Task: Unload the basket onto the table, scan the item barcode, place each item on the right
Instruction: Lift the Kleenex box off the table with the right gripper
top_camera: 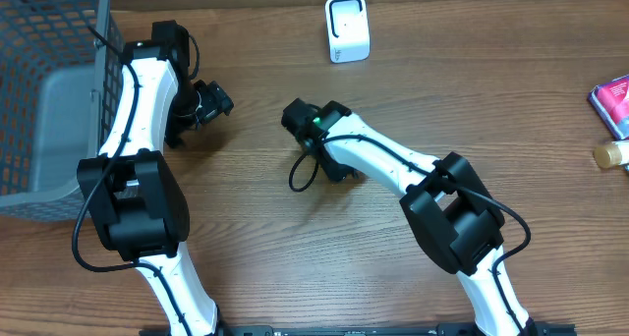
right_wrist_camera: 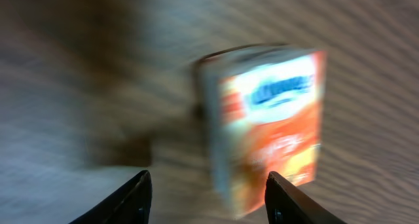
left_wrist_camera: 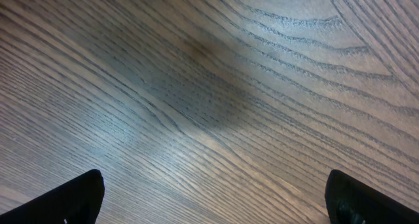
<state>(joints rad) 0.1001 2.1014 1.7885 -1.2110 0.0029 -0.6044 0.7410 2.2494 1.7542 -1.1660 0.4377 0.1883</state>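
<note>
The item, an orange and white box (right_wrist_camera: 272, 122), shows blurred in the right wrist view. It lies on the wooden table just beyond the fingertips of my right gripper (right_wrist_camera: 207, 177), whose jaws stand apart and do not touch it. No barcode can be made out. From overhead the box is hidden under the right arm, whose gripper (top_camera: 334, 167) points down at mid-table. A white scanner (top_camera: 347, 28) stands at the back centre. My left gripper (top_camera: 206, 102) hovers open to the left, with only bare wood between its fingers (left_wrist_camera: 78, 198).
A grey plastic basket (top_camera: 49, 81) fills the far left. A pink package (top_camera: 611, 95) and a small bottle (top_camera: 611, 155) lie at the right edge. A black cable loop (top_camera: 300, 174) hangs beside the right wrist.
</note>
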